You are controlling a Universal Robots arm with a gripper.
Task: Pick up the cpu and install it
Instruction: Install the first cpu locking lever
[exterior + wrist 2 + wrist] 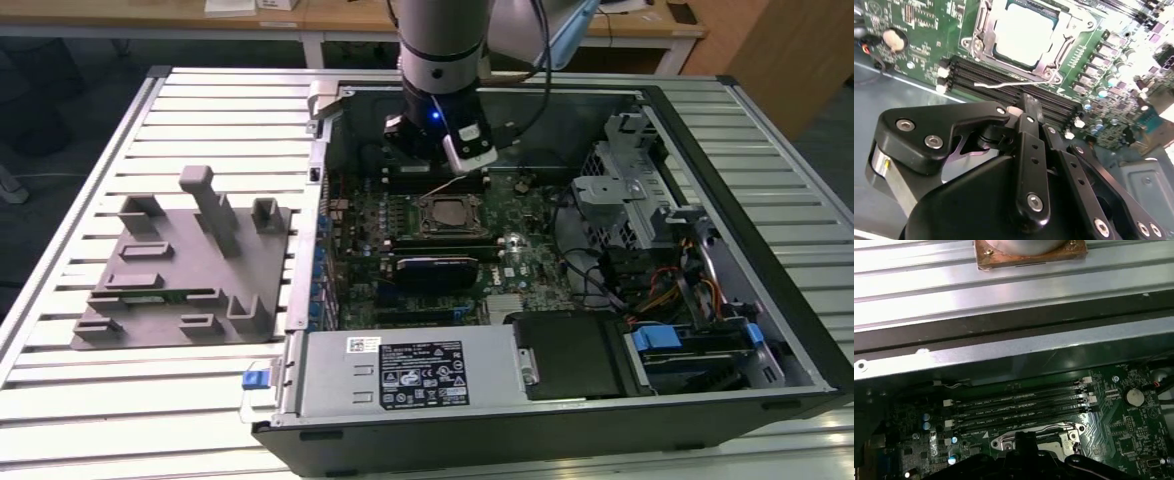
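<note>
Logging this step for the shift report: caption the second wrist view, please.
The cpu lies in the motherboard socket beside the memory slots, behind the black linkage of the hand.

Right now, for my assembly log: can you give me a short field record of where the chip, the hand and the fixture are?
chip: silver top up, lying inside the socket frame on the green board
hand: over the board near the memory slots, apart from the chip
fixture: gray, on the slatted table, at the exterior view's left of the open computer case
</note>
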